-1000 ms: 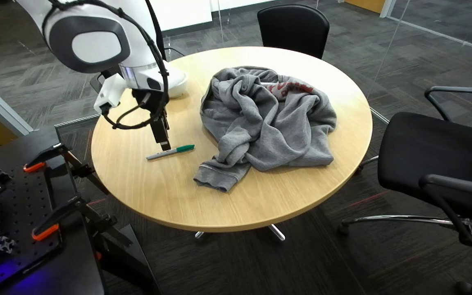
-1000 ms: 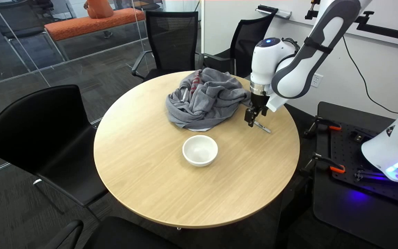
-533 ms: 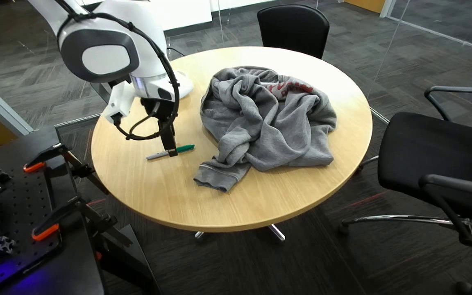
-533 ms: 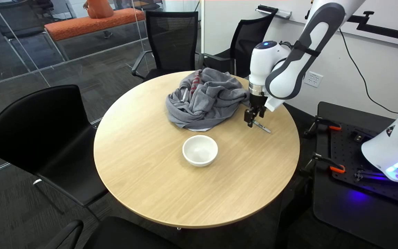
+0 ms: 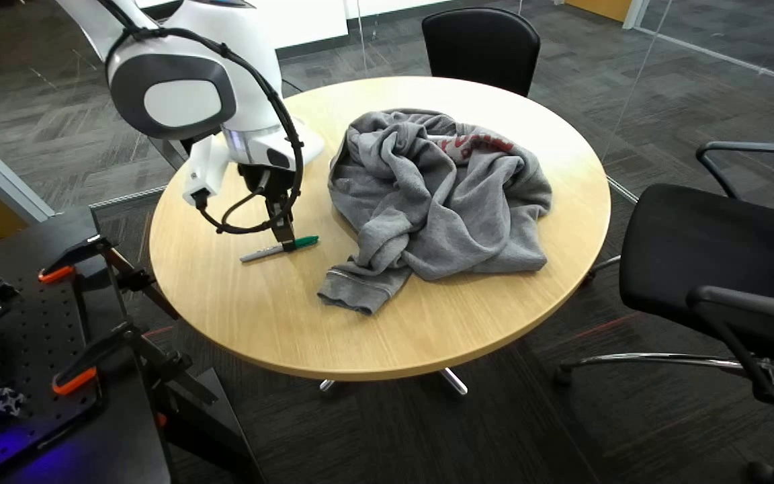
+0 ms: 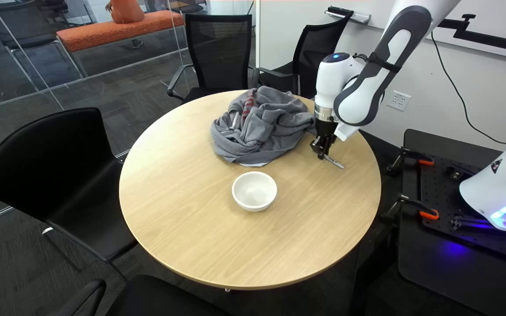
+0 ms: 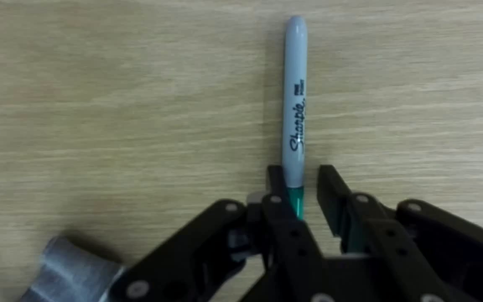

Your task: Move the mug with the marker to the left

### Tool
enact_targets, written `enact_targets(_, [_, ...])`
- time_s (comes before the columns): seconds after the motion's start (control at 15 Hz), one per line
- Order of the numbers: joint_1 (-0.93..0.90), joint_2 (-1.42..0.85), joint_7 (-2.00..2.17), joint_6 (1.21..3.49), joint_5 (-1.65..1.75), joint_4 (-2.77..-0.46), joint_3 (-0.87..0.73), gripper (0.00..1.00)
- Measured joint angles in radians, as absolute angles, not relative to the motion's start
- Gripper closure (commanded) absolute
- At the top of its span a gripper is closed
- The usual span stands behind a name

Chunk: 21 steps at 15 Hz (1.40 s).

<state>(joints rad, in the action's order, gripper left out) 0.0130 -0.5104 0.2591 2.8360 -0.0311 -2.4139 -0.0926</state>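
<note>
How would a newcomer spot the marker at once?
On the round wooden table, find the heaped grey sweatshirt. Near its sleeve, between the open jaws of the gripper, lies the marker. Unlike the wide white bowl and bulky sweatshirt, it is slim, pale grey with a green end, and lettered Sharpie.

The arm (image 6: pixel 395 48) slopes down toward the marker (image 7: pixel 295 105) in both exterior views, its white wrist (image 6: pixel 328 84) standing close to upright above the marker, while the base (image 6: pixel 505 191) sits well apart from it. The gripper (image 7: pixel 300 173) points down, tips at the marker near where barrel meets cap. Its jaws stand a little apart astride the marker: in the wrist view one is close against the marker's left side, though contact cannot be made out, and the other leaves a narrow gap to the marker's right side.
</note>
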Motion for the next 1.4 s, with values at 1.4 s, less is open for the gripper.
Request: enact_targets(1.4, [-0.403, -0.307, 0.703, 2.841, 0.130, -2.433, -0.225, 0.96])
